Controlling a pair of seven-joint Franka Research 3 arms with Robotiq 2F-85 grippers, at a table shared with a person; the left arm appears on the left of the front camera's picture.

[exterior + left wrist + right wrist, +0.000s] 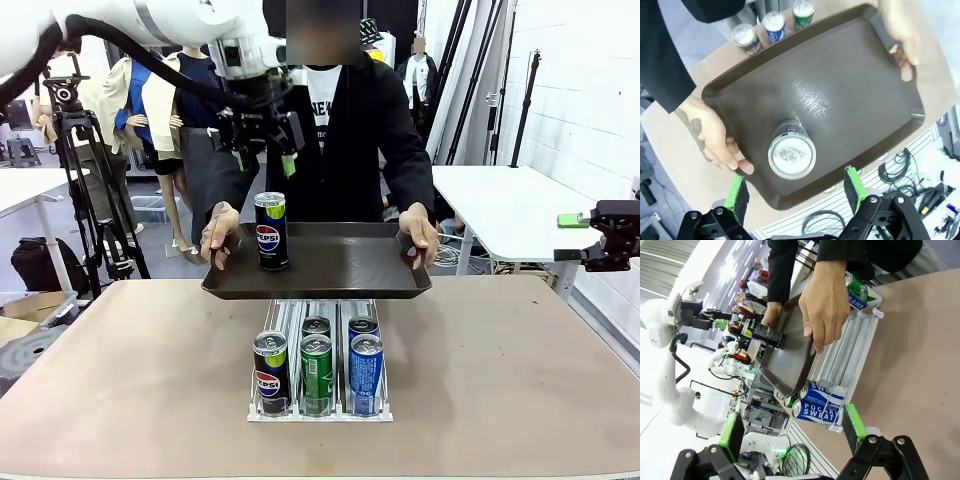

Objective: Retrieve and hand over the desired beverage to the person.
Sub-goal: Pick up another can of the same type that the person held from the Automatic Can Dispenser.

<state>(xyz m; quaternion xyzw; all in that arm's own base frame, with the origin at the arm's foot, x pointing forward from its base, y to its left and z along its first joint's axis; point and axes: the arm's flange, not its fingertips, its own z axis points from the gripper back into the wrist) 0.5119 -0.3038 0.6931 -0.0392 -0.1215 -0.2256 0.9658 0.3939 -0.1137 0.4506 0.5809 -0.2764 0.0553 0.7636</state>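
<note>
Well, from the front the person [345,120] stood at the far side of the table [520,360], holding a dark tray [340,270] level above its far edge. One hand [219,233] was on one short side of the tray and the other hand [421,238] on the opposite side. A Pepsi can [271,232] stood upright on the tray, toward the end nearer the robot's left. The left gripper [264,160] hung just above that can, fingers pointing down and spread wide, holding nothing and clear of the can's top. Off at the table's right, the right gripper [566,238] hovered well apart from everything, its jaws likewise wide and empty. Below the tray, a wire can rack [320,412] sat on the table. Its front row held a second Pepsi can [271,372], a green can [316,372] and a blue Pocari Sweat can [366,372], with two more cans behind.

The left wrist camera looked straight down on the Pepsi can's silver top. It lay between the two green pads [737,192] but farther off, with nothing touching it. The person's fingers curled over both tray edges.

The right wrist camera, rolled sideways, showed its green pads far apart with nothing between them. Beyond them were the rack, the tray gripped by the person's hand, and the Pepsi can standing on it.
</note>
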